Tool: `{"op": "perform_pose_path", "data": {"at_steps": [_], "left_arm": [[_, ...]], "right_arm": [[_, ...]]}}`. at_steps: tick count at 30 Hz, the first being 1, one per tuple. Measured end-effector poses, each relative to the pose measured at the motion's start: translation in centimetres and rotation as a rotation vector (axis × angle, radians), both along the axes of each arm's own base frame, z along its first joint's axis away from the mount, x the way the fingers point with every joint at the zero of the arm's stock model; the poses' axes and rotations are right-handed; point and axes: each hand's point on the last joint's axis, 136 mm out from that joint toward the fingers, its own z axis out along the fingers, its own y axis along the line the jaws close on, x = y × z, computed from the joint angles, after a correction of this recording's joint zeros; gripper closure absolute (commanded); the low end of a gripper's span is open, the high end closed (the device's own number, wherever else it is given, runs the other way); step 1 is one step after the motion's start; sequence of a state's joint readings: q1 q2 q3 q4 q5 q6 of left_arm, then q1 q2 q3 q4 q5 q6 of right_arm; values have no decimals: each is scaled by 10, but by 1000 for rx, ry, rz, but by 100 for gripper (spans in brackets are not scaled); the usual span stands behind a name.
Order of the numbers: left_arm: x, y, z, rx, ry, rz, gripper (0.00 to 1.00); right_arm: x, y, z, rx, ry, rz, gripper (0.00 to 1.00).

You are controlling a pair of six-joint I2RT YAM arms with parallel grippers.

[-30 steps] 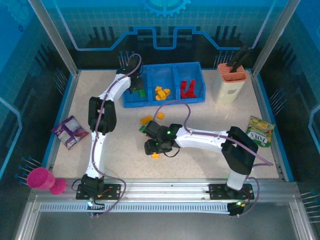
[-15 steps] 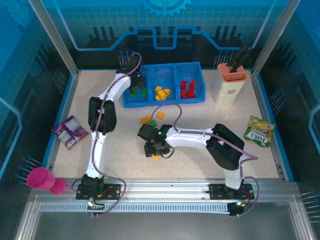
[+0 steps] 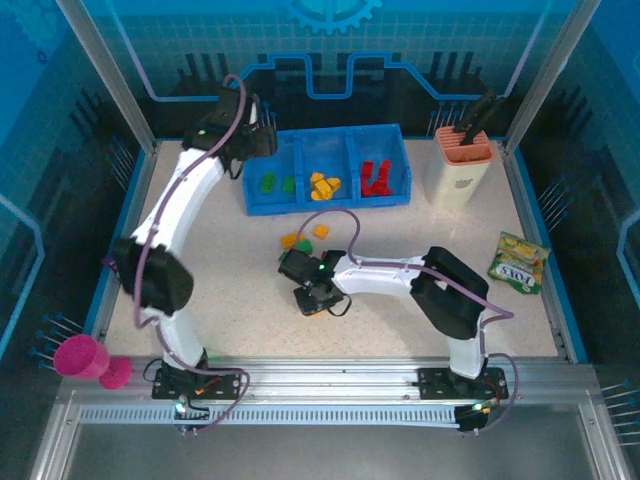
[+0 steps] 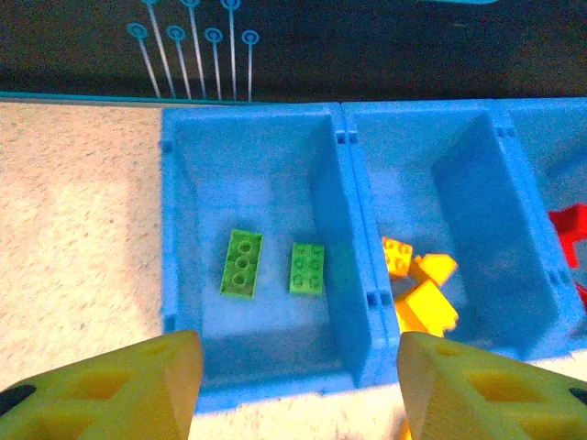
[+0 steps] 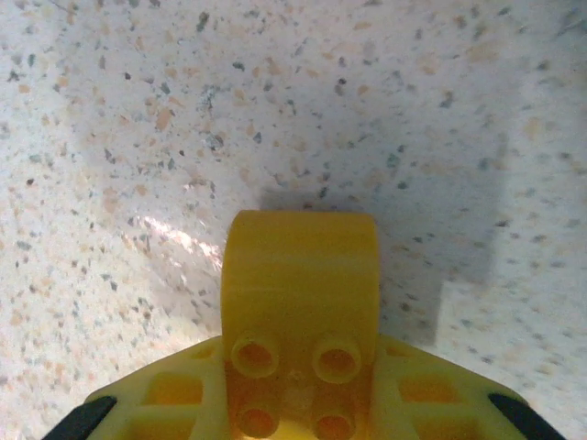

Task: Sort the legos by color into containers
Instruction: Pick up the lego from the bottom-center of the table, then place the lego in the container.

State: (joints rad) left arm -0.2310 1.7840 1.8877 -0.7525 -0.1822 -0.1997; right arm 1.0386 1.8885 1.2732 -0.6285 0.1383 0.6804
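We see the right gripper [image 5: 298, 399] down at the worktop [image 3: 240, 290], its fingers pressed in on a yellow-orange lego [image 5: 298, 275]. The lego's studs face the wrist camera and its rounded end sticks out past the fingertips, just over the speckled surface. From above, this gripper sits in the middle of the worktop, well in front of the blue tray [image 3: 300, 207].

The left gripper [image 4: 295, 380] hangs high over the tray's left side with its yellow fingers [image 4: 138, 385] spread wide and nothing between them. Below it, the left compartment holds two green legos [image 4: 241, 263] lying flat, side by side but apart. The middle compartment holds a heap of yellow legos [image 4: 424, 298], and the right compartment holds red legos [image 3: 375, 178].

Two more orange legos [image 3: 292, 241] lie loose on the worktop between the tray and the right gripper. A cream holder [image 3: 460, 175] stands right of the tray, and a snack packet [image 3: 519, 262] lies near the right edge
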Motion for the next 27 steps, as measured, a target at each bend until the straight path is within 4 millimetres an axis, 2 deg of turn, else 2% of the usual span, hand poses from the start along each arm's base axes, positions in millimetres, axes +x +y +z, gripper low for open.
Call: {"op": "perform_pose_path", "data": {"at_steps": [2, 5, 6, 8, 10, 13, 16, 18, 20, 23, 27], "left_arm": [[-30, 7, 7, -1, -5, -1, 39], [-71, 16, -1, 8, 18, -6, 38], [-82, 18, -6, 13, 30, -12, 38], [-105, 22, -16, 17, 56, -24, 38], [-124, 25, -22, 15, 80, -31, 38], [-146, 25, -22, 0, 87, -47, 37], [-165, 13, -23, -14, 82, -95, 37], [-177, -1, -30, -12, 99, -149, 37], [-190, -20, -44, -2, 135, -218, 36], [-207, -40, -70, 32, 207, -302, 36], [-216, -51, -89, 59, 258, -352, 35]], "right_arm": [[10, -13, 26, 5, -44, 54, 78], [41, -39, 78, 54, -140, 86, 77], [55, -47, 95, 72, -178, 82, 77], [99, -69, 138, 106, -290, 61, 77], [139, -82, 170, 116, -400, 52, 77], [188, -84, 198, 103, -519, 84, 77], [234, -69, 197, 99, -567, 125, 78], [262, -61, 183, 96, -566, 144, 78], [289, -56, 160, 88, -548, 158, 78], [317, -53, 130, 76, -516, 173, 78], [336, -52, 102, 65, -481, 193, 77]]}}
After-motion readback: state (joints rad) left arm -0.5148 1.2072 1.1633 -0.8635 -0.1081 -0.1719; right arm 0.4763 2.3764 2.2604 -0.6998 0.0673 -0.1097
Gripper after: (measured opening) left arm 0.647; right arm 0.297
